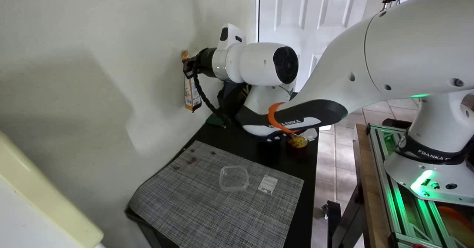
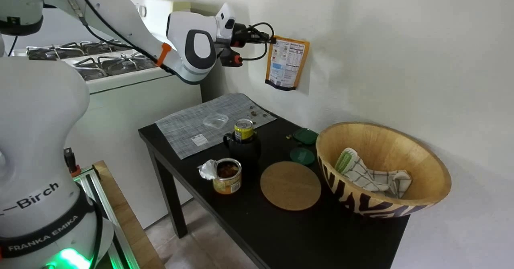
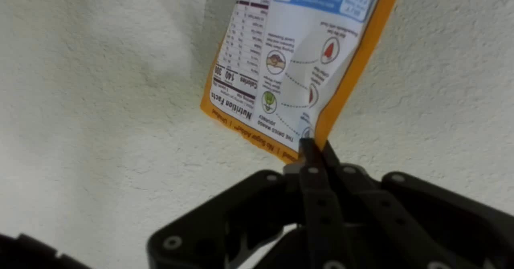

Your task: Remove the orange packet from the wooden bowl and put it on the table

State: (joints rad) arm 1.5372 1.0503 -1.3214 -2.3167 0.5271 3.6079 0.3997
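Only an exterior view shows inside the wooden bowl, where a checked towel lies; a round tan trivet sits beside the bowl on the black table. The wrist view alone makes the print on the orange packet readable, upside down: Nutrition Facts, 140 calories, "The Dried Mango Journey".

The gripper is clamped on the packet, its 2 fingers nearly meeting, an upper corner pinched between them. In both exterior views the packet hangs in the air near the wall, higher than the table; whether it touches the wall, I cannot tell. It looks flat, orange-edged around a white back panel, dark along the bottom, tilted, buckled beside the fingers.
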